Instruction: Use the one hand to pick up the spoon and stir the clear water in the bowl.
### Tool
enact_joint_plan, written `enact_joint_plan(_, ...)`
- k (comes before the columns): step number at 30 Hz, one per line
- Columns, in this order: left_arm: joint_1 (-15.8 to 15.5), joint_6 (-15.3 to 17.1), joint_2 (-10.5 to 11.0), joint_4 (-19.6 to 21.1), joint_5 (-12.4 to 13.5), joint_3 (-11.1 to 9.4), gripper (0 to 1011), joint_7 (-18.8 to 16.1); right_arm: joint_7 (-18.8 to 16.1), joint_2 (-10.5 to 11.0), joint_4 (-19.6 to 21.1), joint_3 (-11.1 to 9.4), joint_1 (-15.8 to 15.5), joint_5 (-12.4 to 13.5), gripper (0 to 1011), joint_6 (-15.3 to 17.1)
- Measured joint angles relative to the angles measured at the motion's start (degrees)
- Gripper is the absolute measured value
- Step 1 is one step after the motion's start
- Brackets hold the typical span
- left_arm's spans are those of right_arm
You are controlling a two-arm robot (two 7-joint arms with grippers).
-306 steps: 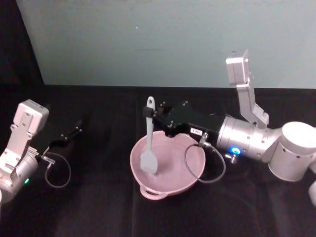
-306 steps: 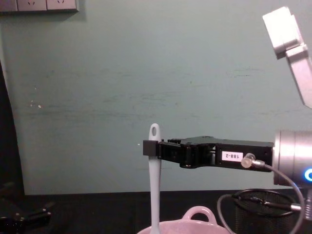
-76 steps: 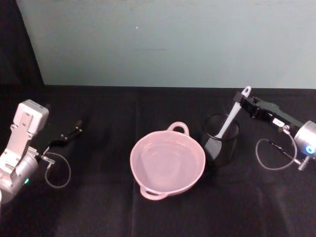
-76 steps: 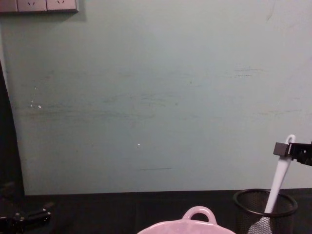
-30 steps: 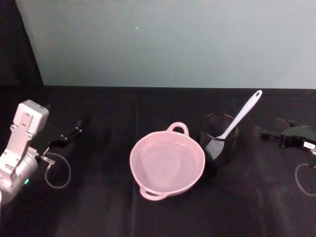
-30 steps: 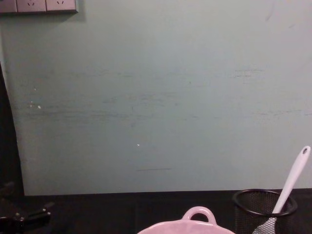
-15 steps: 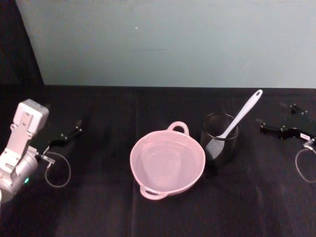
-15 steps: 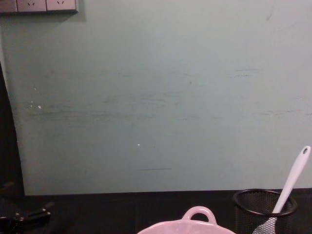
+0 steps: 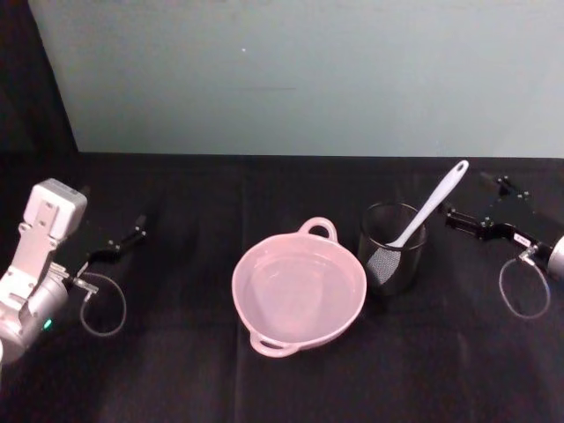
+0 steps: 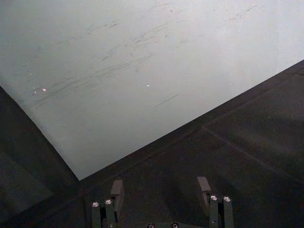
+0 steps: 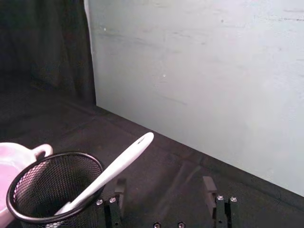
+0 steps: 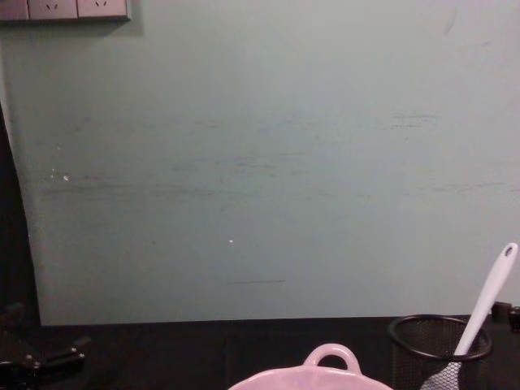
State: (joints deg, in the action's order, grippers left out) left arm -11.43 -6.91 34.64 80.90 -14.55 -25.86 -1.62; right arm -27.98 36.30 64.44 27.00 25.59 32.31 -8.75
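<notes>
The white spoon (image 9: 429, 205) leans in the black mesh cup (image 9: 392, 248), its handle tip pointing up and to the right. The cup stands just right of the pale pink bowl (image 9: 298, 295), which holds clear water. My right gripper (image 9: 477, 202) hangs open to the right of the spoon's handle, apart from it and holding nothing. In the right wrist view the spoon (image 11: 118, 168) and cup (image 11: 52, 190) lie to the left of the open right gripper (image 11: 164, 187). My left gripper (image 9: 130, 234) is parked at the far left, open and holding nothing, as in the left wrist view (image 10: 160, 190).
A black cloth (image 9: 176, 370) covers the table, and a pale green wall (image 9: 291, 79) stands behind it. In the chest view the spoon (image 12: 485, 303) rises from the cup (image 12: 439, 341) at the lower right, beside the bowl's loop handle (image 12: 331, 356).
Over the last second my right gripper has drifted left and away from me, closer to the spoon's handle. The spoon rests in the cup, unmoved. The left arm is still.
</notes>
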Motion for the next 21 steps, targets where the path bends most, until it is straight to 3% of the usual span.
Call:
enact_joint_plan(9, 0.0, 0.0, 0.0, 0.0, 0.0, 0.0, 1005, 0.0, 0.59, -2.08, -1.76, -0.2, -0.55, -1.83, 1003, -1.68)
enact_joint_plan(15, 0.0, 0.0, 0.0, 0.0, 0.0, 0.0, 1005, 0.0, 5.28, -2.07, 0.55, -0.65, -2.05, -4.57, 1003, 1.21)
enact_joint_plan(21, 0.0, 0.0, 0.0, 0.0, 0.0, 0.0, 1005, 0.0, 9.95, -3.13, 2.05, -2.68, -4.29, -6.18, 1003, -1.55)
